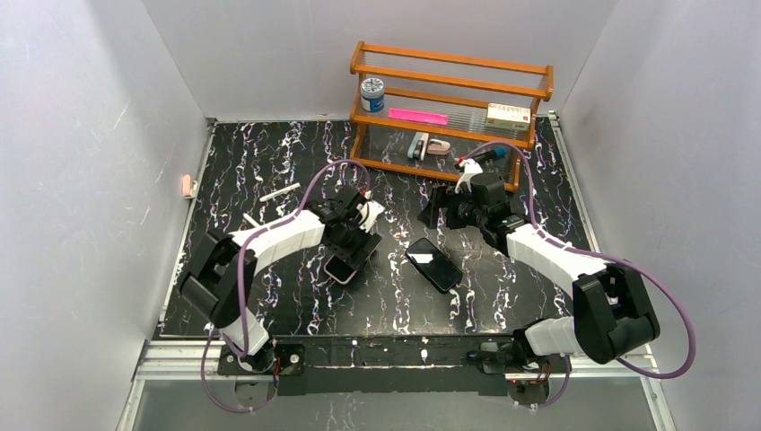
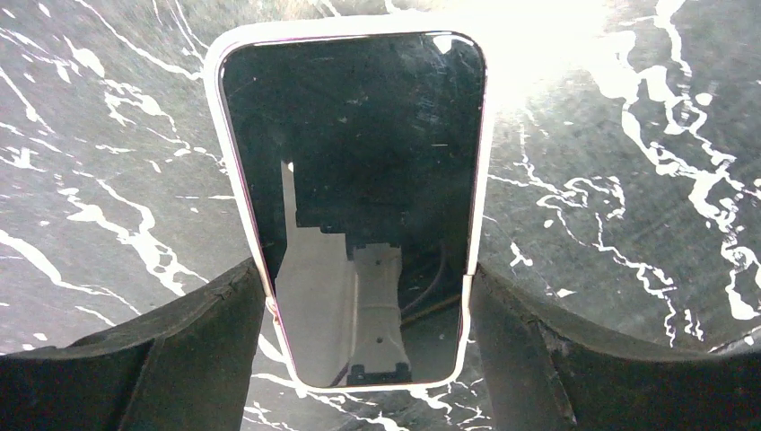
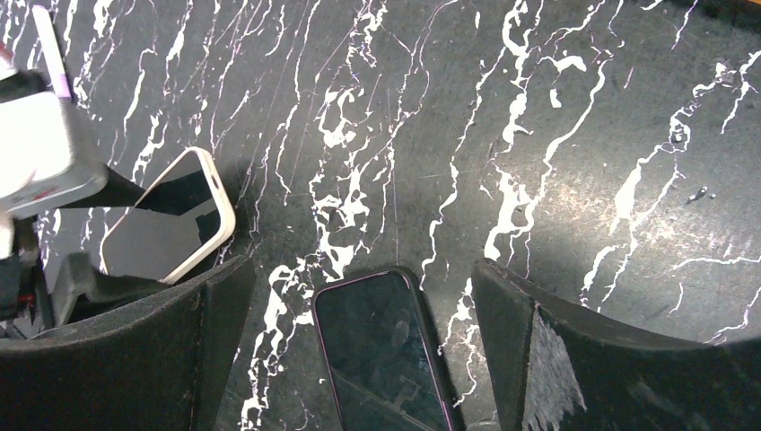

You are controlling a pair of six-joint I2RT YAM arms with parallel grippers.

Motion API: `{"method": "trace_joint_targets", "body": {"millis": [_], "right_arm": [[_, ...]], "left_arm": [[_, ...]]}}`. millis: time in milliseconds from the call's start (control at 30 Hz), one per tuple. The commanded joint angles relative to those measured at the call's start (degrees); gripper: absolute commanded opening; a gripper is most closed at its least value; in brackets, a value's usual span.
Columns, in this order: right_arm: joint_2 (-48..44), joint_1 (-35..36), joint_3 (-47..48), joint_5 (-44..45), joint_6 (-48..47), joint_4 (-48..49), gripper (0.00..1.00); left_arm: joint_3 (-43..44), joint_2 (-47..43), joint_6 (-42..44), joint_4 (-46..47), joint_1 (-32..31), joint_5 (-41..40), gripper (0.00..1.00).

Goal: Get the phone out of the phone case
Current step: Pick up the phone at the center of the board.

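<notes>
I am pinching the white case (image 2: 341,27) by its long edges with the left gripper (image 2: 365,278), the phone (image 2: 350,135) lying screen-up inside, off the table (image 2: 610,180); the right gripper (image 3: 359,269) is hovering wide open over a second dark phone (image 3: 381,359); I am judging rim-only pressure best, leaving a corner free to pry.

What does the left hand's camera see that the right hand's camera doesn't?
Only the left wrist view shows, up close, the left gripper closed on both long edges of the white-cased phone. Only the right wrist view shows the dark phone, lying under the open right gripper. Both show the white-cased phone and the marbled table.
</notes>
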Motion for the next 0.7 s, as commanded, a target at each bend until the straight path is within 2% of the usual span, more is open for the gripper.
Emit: {"method": "trace_joint_targets", "body": {"millis": [0, 200, 333, 500, 667], "right_arm": [[-1.3, 0.2, 2.4, 0.6, 1.9, -3.2, 0.99], [-0.4, 0.2, 5.4, -10.9, 0.5, -9.0, 0.99], [0.5, 0.3, 6.9, -20.7, 0.5, -8.4, 0.99], [4.7, 1.9, 12.2, -26.6, 0.0, -11.7, 0.99], [10.9, 4.8, 18.2, -30.4, -0.5, -14.9, 0.99]], "left_arm": [[-2.3, -8.9, 8.2, 4.6, -0.9, 1.7, 0.0], [-2.7, -13.7, 13.5, 7.4, -1.8, 1.0, 0.0], [-3.7, -16.4, 18.6, 8.8, -3.1, 1.2, 0.0], [-6.2, -20.6, 27.6, 10.8, -5.6, -1.0, 0.0], [-7.3, -23.1, 36.3, 10.9, -7.1, 2.1, 0.0]]}}
